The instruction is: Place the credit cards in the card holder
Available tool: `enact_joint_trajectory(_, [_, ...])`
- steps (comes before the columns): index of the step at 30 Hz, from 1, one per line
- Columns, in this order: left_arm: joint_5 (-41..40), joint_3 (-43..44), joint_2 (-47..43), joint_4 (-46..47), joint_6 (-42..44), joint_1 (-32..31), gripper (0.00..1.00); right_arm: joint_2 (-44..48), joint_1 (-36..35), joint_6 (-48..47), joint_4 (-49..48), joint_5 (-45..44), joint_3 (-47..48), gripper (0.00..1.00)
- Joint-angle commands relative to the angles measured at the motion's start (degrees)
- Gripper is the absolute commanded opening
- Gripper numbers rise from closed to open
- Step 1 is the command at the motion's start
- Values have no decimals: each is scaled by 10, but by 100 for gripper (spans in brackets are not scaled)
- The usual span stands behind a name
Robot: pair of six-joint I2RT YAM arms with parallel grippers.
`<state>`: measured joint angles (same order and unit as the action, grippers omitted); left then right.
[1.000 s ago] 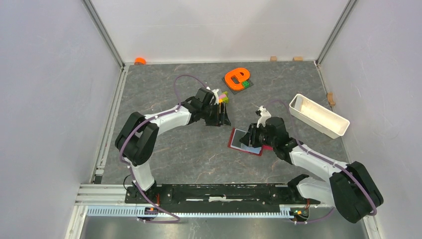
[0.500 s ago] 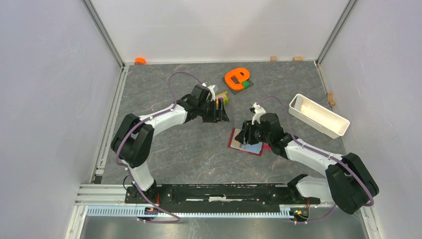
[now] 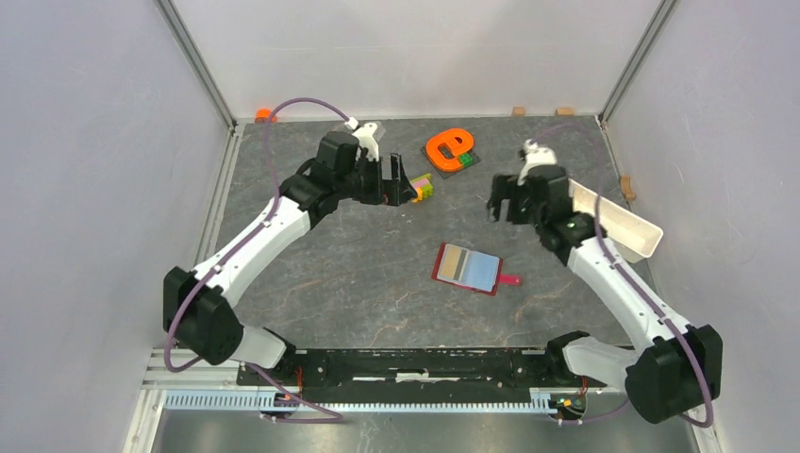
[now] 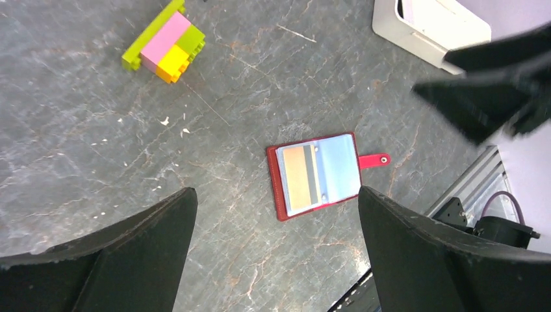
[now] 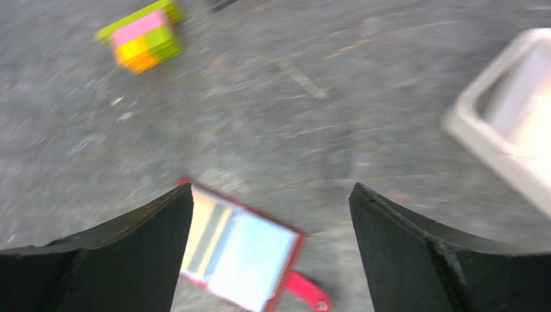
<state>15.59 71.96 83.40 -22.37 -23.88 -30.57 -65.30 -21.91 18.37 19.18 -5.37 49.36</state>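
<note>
The grey stone-patterned table point(image 3: 358, 274) carries everything, seen from above with 12 o'clock at the far wall. The left gripper point(image 3: 391, 184) hangs over the table at 11 o'clock from the card holder, its fingers spread wide with nothing between them, as its own camera point(image 4: 276, 260) confirms. The right gripper point(image 3: 514, 203) hangs at 1 o'clock from the card holder, likewise wide and empty point(image 5: 273, 253). A white tray point(image 3: 630, 241) sits at 2 o'clock, partly behind the right arm. The card holder point(image 3: 467, 269) lies open and flat near the table's middle, well apart from both grippers, light-blue inside facing up point(image 4: 334, 166). An orange letter shape point(image 3: 446, 146) lies at 12 o'clock and a clump of toy bricks point(image 3: 422, 187) at 11 o'clock. A tan credit card point(image 4: 299, 177) with a dark stripe sits in the holder's pocket on the 9 o'clock side; the red snap tab point(image 3: 509, 279) points to 3 o'clock
</note>
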Motion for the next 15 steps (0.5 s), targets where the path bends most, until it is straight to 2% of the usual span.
enact_joint_trajectory(1, [-38, 25, -32, -64, 72, 2, 100, -24, 96, -67, 86, -84, 68, 98])
enact_joint_trajectory(7, [-58, 31, -43, -77, 86, 4, 100, -152, 181, -93, 101, -101, 175, 98])
enact_joint_trajectory(15, [-48, 26, -50, -72, 81, 5, 100, -331, 243, -104, 112, -114, 295, 98])
